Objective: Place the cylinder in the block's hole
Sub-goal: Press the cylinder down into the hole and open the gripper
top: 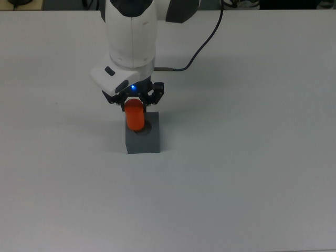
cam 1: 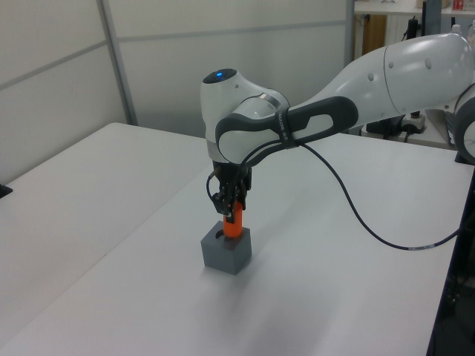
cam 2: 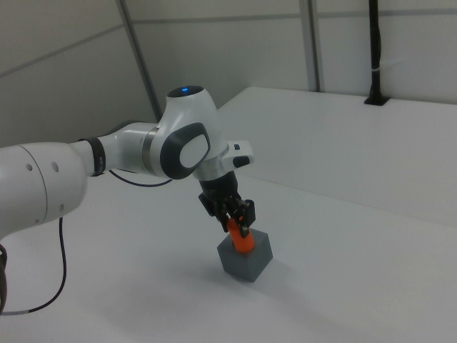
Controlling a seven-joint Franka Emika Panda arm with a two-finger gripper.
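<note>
Insertion step: the gripper [top: 135, 101], jaws clamping the cylinder [top: 135, 115], held it over the block [top: 143, 139]; the next move called for a sideways shift to line it up with the hole [top: 147, 126].

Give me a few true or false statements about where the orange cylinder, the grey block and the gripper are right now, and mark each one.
1. The gripper holds the cylinder. True.
2. The cylinder lies flat on the table beside the block. False: it stands roughly upright, its lower end at the hole in the top of the block.
3. The hole is in the block's top face. True.
4. A second block sits on the table. False: only one is there.
5. A black cable runs from the arm across the table. True.
</note>
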